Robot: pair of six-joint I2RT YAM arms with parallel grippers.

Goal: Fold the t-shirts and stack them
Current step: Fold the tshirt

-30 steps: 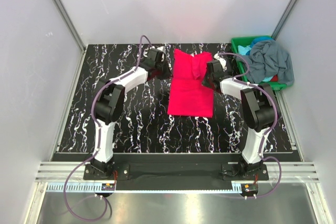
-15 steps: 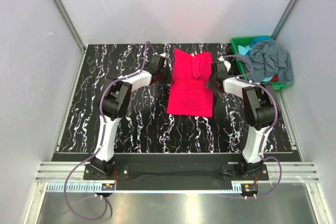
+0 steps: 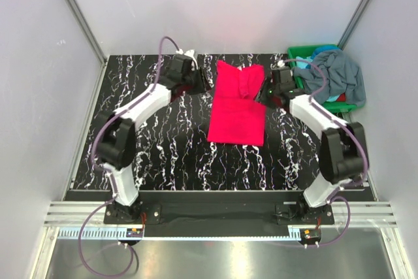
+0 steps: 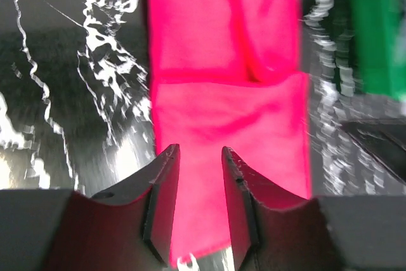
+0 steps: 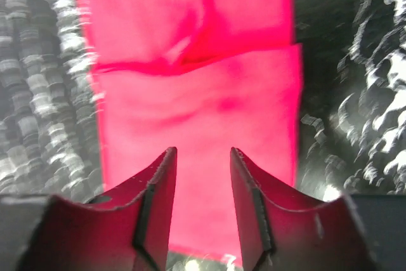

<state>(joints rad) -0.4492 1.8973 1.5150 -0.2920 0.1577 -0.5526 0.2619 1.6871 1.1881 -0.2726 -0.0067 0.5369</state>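
The magenta t-shirt (image 3: 238, 104) lies flat in the middle of the black marbled table, folded into a narrow strip with a cross edge halfway along it. My left gripper (image 3: 205, 85) hovers just off its far left edge. My right gripper (image 3: 263, 93) hovers off its right edge. In the left wrist view the magenta t-shirt (image 4: 222, 61) fills the gap below my open left gripper (image 4: 198, 153). The right wrist view shows the same cloth (image 5: 196, 93) under my open right gripper (image 5: 203, 152). Nothing is held. The grey-blue t-shirt (image 3: 337, 76) and the teal t-shirt (image 3: 305, 63) lie crumpled in the bin.
A green plastic bin (image 3: 300, 51) stands at the table's far right corner; its edge (image 4: 374, 30) shows in the left wrist view. White walls with metal rails enclose the table on three sides.
Both grippers have gone from shut to open at the magenta t-shirt's edges. Both arms have swung outward and risen a little. The shirt lies as before.
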